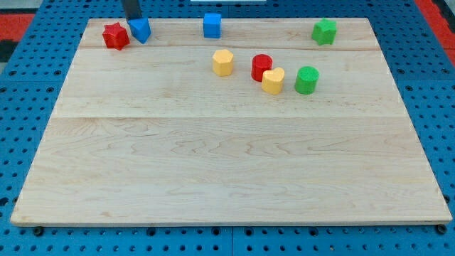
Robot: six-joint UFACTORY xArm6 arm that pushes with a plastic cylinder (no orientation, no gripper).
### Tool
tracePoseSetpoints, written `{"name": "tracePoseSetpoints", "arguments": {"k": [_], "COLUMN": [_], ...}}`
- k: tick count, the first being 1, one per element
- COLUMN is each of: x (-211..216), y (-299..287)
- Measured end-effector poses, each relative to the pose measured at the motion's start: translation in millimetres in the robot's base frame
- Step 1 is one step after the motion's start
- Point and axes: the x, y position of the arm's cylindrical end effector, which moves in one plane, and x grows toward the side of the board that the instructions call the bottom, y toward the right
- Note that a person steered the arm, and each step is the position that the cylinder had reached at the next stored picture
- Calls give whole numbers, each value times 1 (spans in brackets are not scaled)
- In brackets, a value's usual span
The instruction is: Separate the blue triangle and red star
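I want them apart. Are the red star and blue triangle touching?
Not touching, but nearly: red star and blue triangle show a small gap. My tip is behind the triangle.

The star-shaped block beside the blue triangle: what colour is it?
Red, seen plainly in the camera view, at the board's top left.

The rod [131, 8] is cut off by the view's top edge, so only its short lower stretch shows, and my tip [132, 19] ends right at the top of the blue triangle [141, 30], so whether it touches the block cannot be told. The red star [115, 35] and the blue triangle sit close, but a small gap between them can be made out. The yellow heart [273, 81] covers the lower right part of the red cylinder [261, 66]. The desk [227, 171] hides its own supports, save for dark bits along its bottom edge, too small to identify.
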Motion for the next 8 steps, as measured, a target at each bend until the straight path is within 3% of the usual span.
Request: {"name": "tracePoseSetpoints", "arguments": {"k": [8], "x": [4], "y": [51]}}
